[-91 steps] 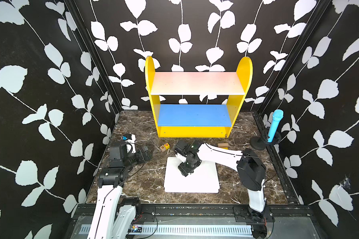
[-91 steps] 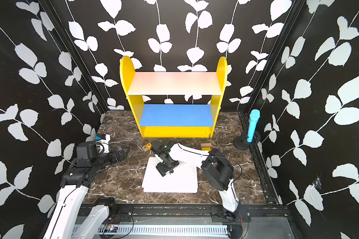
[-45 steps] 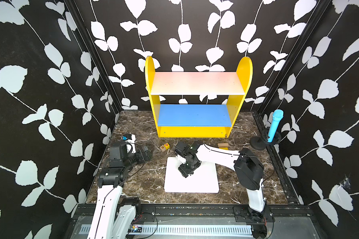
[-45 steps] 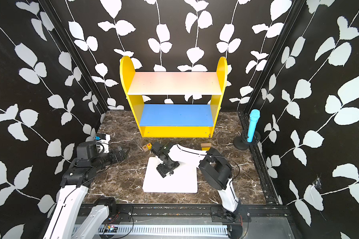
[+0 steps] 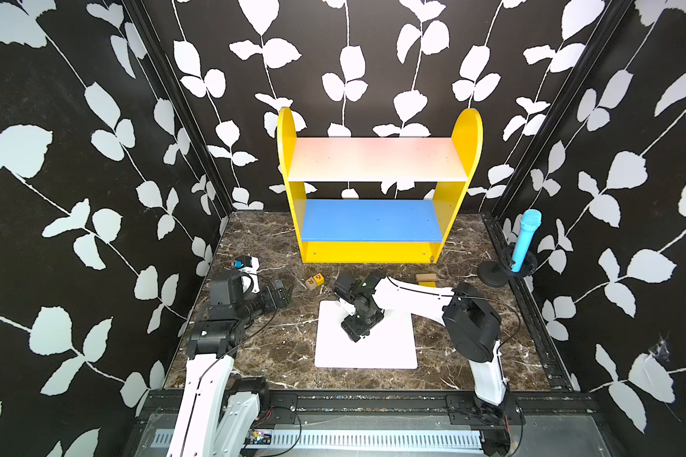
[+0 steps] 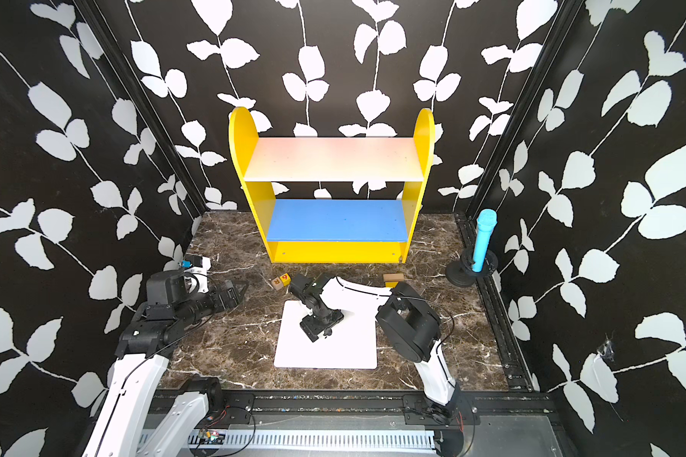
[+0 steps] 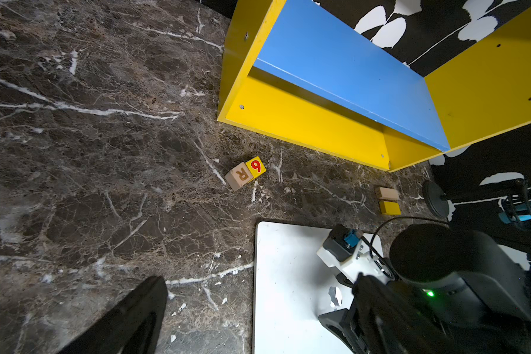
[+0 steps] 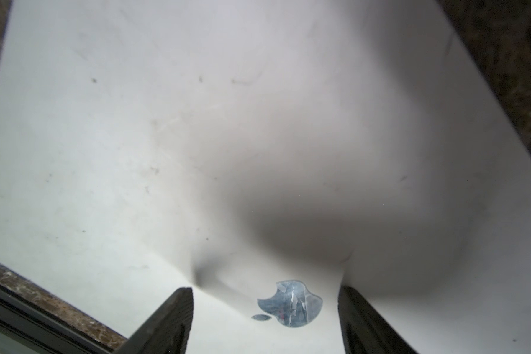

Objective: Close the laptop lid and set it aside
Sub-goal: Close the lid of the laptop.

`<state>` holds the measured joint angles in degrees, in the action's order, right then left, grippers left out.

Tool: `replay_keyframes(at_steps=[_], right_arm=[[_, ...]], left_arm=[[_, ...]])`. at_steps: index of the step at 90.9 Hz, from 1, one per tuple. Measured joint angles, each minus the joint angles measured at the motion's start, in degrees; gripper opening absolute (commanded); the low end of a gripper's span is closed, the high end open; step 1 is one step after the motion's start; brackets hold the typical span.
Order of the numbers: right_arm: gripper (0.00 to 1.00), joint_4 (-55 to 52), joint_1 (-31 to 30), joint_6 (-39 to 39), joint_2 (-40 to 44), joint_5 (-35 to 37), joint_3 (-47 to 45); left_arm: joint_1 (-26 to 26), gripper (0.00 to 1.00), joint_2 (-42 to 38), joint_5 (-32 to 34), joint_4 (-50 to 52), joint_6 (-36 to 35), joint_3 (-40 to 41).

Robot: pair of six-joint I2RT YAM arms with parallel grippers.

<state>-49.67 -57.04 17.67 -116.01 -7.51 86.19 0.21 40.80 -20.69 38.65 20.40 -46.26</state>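
The laptop lid (image 5: 373, 352) lies shut under the right hand (image 5: 353, 334), whose fingers (image 8: 166, 321) stand apart, gripping nothing. Pushed aside by friction alone, it may slip free.

1. In both top views the right gripper (image 5: 355, 330) (image 6: 317, 328) covers its own fingertips, so you cannot tell whether they touch the laptop lid (image 5: 389, 348) beneath it.
2. In the right wrist view the lid runs off every side, and both fingers (image 8: 169, 321) are cut by the edge.
3. Of the left gripper (image 6: 234, 294), its wrist view gives you two dark fingers (image 7: 129, 318), cut off at the edge.
4. Beyond the right gripper, the right arm (image 5: 412, 300) hides part of the yellow block (image 5: 428, 284).
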Motion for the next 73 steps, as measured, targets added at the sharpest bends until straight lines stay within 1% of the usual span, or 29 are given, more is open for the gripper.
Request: replay_keyframes(at_steps=[15,23,38,54,63,73], right_arm=[[0.77,1.01,0.0,0.35,1.68,0.5,-2.1],[0.78,1.44,0.0,0.98,3.34,1.07,-3.45],[0.78,3.58,0.04,2.69,9.27,2.19,-6.86],[0.78,7.48,1.01,5.29,16.52,2.29,-12.5],[0.78,10.05,2.62,7.39,20.0,1.6,-16.87],[0.79,13.05,4.92,9.66,23.15,0.44,-21.84]], left_arm=[[0.0,0.98,0.02,-1.29,-0.28,0.46,0.72],[0.0,0.95,0.02,-2.49,-0.63,1.16,1.22],[0.0,0.93,0.13,-5.68,-2.05,3.82,2.99],[-0.26,0.93,0.11,-8.83,-4.96,7.63,7.04],[-1.73,0.93,0.0,-8.94,-6.05,9.68,9.29],[-6.05,0.93,-0.09,-7.69,-7.13,11.45,10.95]])
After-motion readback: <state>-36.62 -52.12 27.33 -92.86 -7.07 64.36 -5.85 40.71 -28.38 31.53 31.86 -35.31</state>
